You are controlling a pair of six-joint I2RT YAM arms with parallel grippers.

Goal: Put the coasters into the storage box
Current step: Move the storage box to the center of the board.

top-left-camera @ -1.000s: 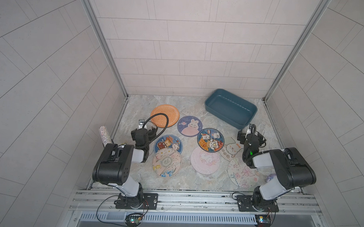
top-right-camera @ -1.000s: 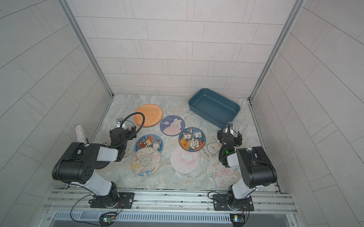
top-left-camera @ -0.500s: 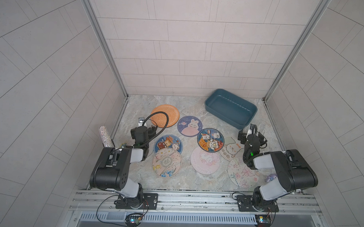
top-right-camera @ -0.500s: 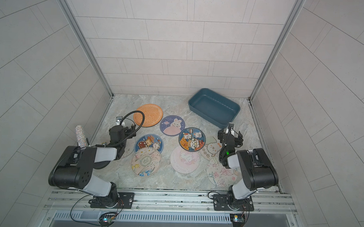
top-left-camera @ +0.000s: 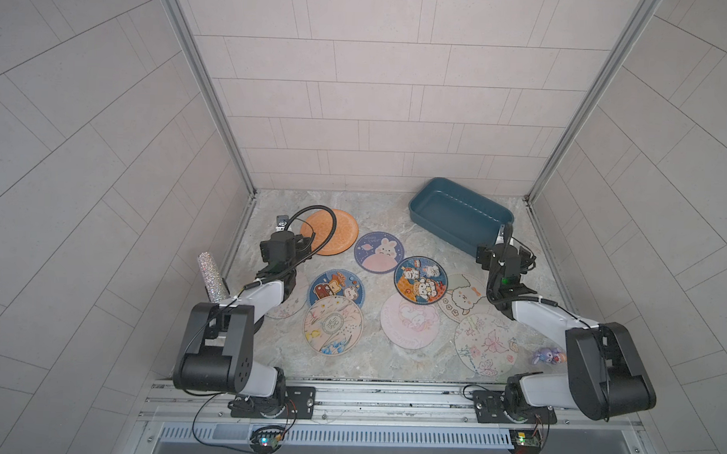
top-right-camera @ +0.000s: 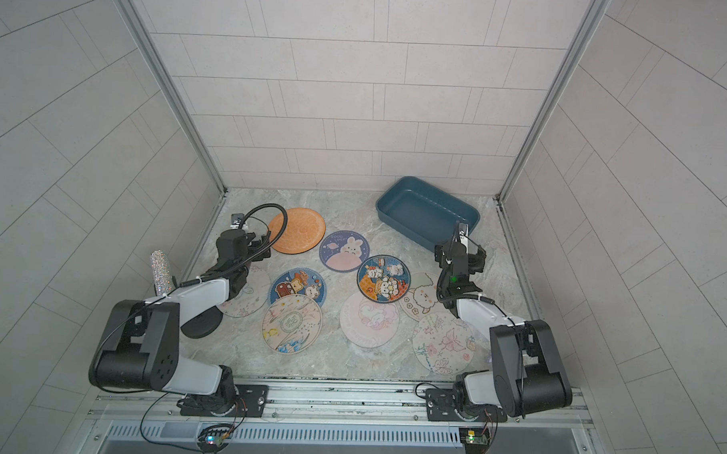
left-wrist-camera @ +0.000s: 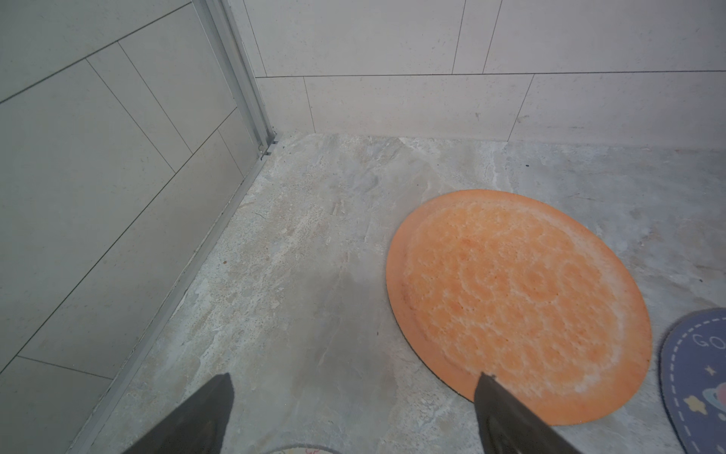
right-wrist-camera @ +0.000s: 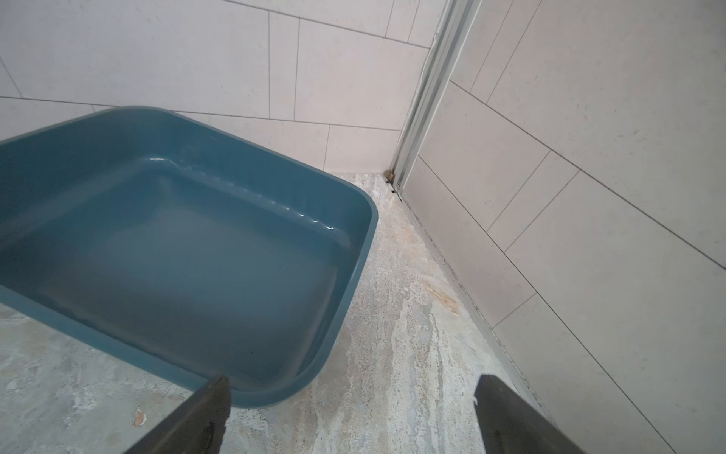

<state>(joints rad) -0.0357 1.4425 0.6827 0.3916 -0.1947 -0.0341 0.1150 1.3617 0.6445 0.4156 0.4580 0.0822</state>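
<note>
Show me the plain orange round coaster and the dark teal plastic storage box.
Plain orange round coaster (left-wrist-camera: 518, 298), left wrist view, centre of its textured face.
Dark teal plastic storage box (right-wrist-camera: 188, 267), right wrist view, bare inside floor.

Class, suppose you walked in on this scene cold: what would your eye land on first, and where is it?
The spread of bright coasters across the marbled floor comes first, with the plain orange coaster at the far left. Next comes the teal storage box, empty, near the far right corner. The left pincer and the right pincer both stand open, holding nothing.
</note>
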